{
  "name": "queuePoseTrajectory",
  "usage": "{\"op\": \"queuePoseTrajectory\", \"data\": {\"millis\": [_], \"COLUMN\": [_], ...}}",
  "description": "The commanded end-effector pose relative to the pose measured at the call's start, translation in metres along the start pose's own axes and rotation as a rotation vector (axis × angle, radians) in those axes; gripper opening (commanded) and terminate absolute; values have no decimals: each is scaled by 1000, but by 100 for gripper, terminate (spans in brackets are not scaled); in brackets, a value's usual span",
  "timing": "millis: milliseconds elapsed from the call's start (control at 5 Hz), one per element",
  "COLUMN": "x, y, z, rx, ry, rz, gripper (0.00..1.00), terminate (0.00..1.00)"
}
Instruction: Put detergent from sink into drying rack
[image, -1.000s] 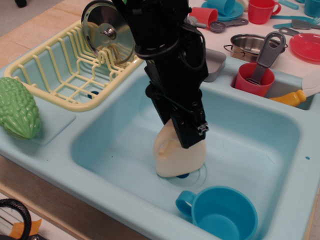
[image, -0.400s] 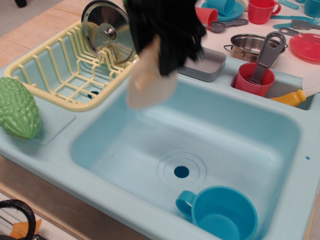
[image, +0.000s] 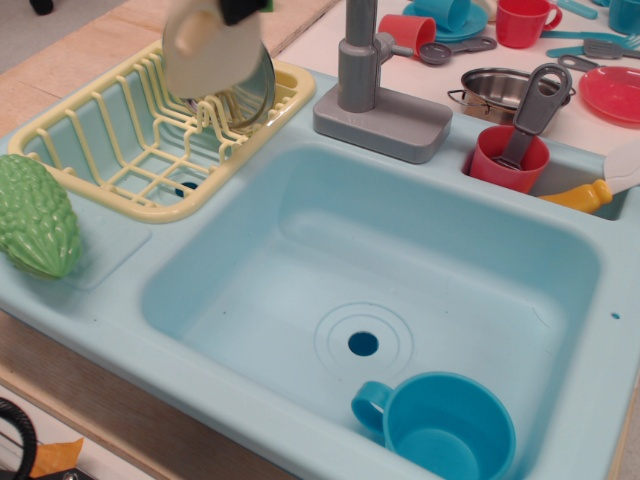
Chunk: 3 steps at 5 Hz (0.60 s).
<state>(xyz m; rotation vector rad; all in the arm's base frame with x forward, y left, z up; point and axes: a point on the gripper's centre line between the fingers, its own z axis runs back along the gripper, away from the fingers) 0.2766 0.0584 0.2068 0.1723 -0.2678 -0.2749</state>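
Note:
The cream detergent bottle (image: 205, 55) hangs in the air over the far end of the pale yellow drying rack (image: 170, 205), in front of a metal lid. Only a small black tip of my gripper (image: 243, 8) shows at the top edge, on the bottle's upper right; the rest is out of frame. The bottle touches nothing else that I can see, so the gripper is shut on it. The light-blue sink (image: 480, 250) with its round drain (image: 363, 343) holds no bottle.
A blue cup (image: 440, 425) lies in the sink's near corner. A metal pot lid (image: 255, 100) leans in the rack. A grey faucet (image: 375, 100) stands behind the sink. A green toy gourd (image: 35, 215) lies at left. A red cup (image: 505, 160) with a utensil stands at right.
The gripper lifted the detergent off the sink drain, carried it up and left, and now holds it over the drying rack. The arm has mostly left the frame.

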Motion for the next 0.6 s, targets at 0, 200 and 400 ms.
{"op": "queuePoseTrajectory", "data": {"millis": [0, 200, 400], "x": [-1, -1, -1], "y": [16, 16, 16], "z": [3, 3, 3], "rx": [15, 15, 15], "ry": [-25, -25, -25], "rz": [25, 25, 25], "gripper": [100, 100, 100], "terminate": [0, 0, 100]}}
